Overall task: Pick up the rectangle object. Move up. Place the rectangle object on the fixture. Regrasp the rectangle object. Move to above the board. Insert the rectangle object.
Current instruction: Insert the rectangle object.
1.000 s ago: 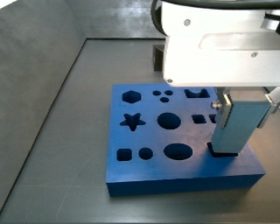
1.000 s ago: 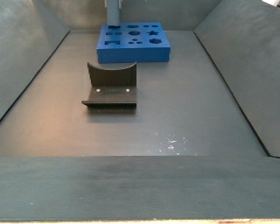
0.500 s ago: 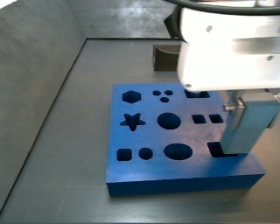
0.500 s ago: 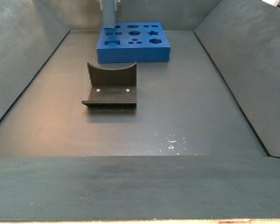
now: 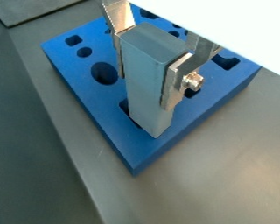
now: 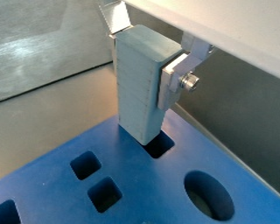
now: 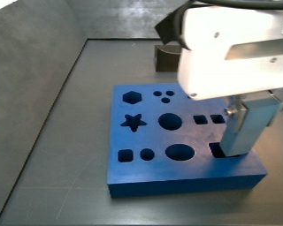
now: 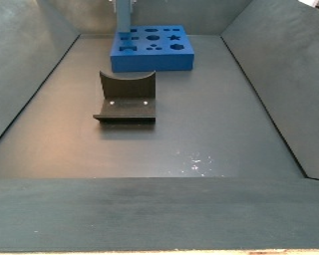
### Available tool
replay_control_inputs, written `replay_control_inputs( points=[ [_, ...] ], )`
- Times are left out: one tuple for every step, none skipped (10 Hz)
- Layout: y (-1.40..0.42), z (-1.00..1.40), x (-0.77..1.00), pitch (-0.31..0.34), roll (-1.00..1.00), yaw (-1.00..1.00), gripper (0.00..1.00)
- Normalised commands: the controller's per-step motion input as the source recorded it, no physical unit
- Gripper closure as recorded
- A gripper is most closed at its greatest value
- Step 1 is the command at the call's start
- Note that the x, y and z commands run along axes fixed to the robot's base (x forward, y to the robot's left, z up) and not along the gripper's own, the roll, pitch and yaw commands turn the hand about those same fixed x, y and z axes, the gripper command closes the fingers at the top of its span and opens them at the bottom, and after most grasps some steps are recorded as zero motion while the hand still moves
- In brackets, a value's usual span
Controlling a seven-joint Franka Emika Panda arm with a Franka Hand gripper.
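Note:
The rectangle object [image 5: 149, 83] is a light blue-grey block standing upright, and my gripper [image 5: 150, 52] is shut on its upper part, one silver finger [image 5: 181, 77] on each side. Its lower end sits at the mouth of a rectangular hole [image 6: 160, 148] near a corner of the blue board [image 6: 130, 197]. How deep it reaches I cannot tell. In a side view the rectangle object [image 7: 246, 129] stands at the board's [image 7: 150, 172] near right corner under my gripper [image 7: 248, 119]. In another side view the dark fixture [image 8: 127, 98] stands on the floor in front of the board [image 8: 152, 48].
Grey sloping walls [image 8: 29, 90] enclose the dark floor [image 8: 189, 139]. The board carries star, hexagon, round and square holes [image 7: 170, 122]. A dark part of the fixture [image 7: 168, 58] shows behind the white gripper body [image 7: 233, 48].
My gripper has shifted slightly sideways over the board's corner with the rectangle object still in it, the block's lower end staying at the rectangular hole.

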Motion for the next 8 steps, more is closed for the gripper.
replay_control_inputs(
  points=[
    [0.00,0.00,-0.16,-0.080,0.00,-0.06,1.00],
    [0.00,0.00,-0.12,-0.109,0.00,-0.01,1.00],
    [0.01,-0.02,-0.33,-0.083,0.00,-0.10,1.00],
    [0.00,0.00,0.03,0.000,0.00,0.00,1.00],
    [-0.16,-0.99,0.02,0.000,0.39,0.00,1.00],
    [-0.34,-1.00,0.13,-0.066,0.12,-0.10,1.00],
    [-0.35,-1.00,0.12,-0.051,0.06,-0.06,1.00],
    [-0.35,-1.00,0.12,-0.049,0.06,-0.06,1.00]
  ],
)
